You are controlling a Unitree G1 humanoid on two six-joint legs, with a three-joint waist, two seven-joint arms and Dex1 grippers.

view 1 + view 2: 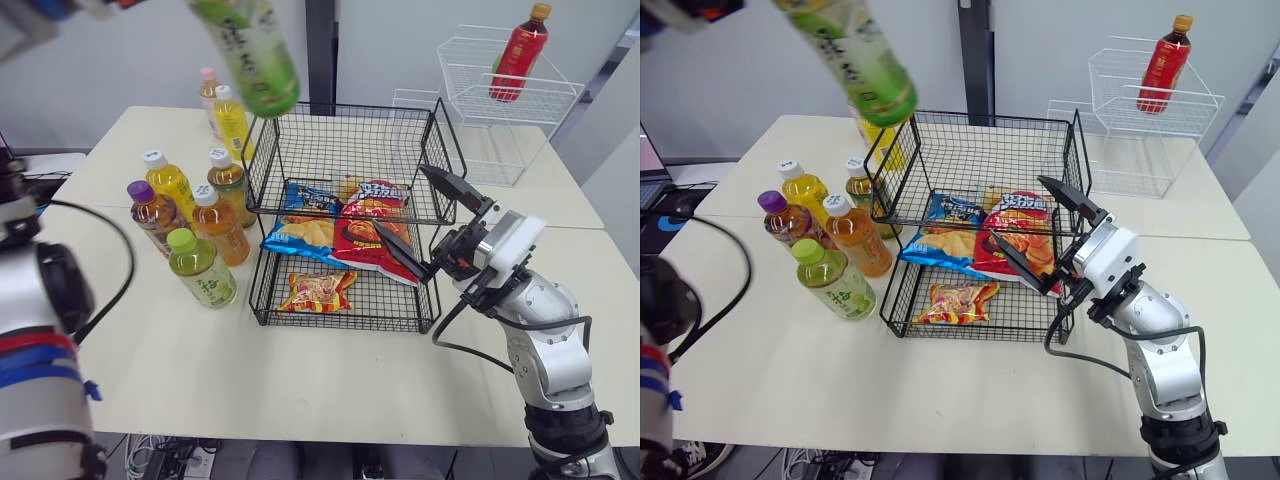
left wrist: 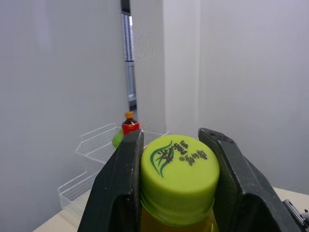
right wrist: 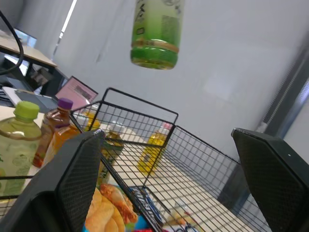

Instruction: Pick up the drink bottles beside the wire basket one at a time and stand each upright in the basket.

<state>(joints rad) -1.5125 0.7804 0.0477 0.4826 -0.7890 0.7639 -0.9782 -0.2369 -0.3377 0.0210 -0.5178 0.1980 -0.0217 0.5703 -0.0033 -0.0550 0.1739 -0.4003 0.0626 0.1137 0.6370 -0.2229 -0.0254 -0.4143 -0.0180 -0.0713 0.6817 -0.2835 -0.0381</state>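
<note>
Left hand [image 2: 171, 133] was clamped on the cap [image 2: 178, 166] of a green bottle [image 1: 255, 55], held tilted above the basket [image 1: 345, 120], at its rear left corner; right hand [image 1: 400, 198], fingers apart, lay beside the basket's right side.

At least nine drink bottles [image 1: 200, 268], three snack bags [image 1: 318, 290], and two wire baskets [image 1: 345, 128].

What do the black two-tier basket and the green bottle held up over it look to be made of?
Wire basket: thin metal rods welded in a grid, seemingly coated in matte black. Green bottle: clear plastic, judging by the liquid showing through, with a glossy printed label. Its lime cap looks like opaque plastic with a printed top.
</note>
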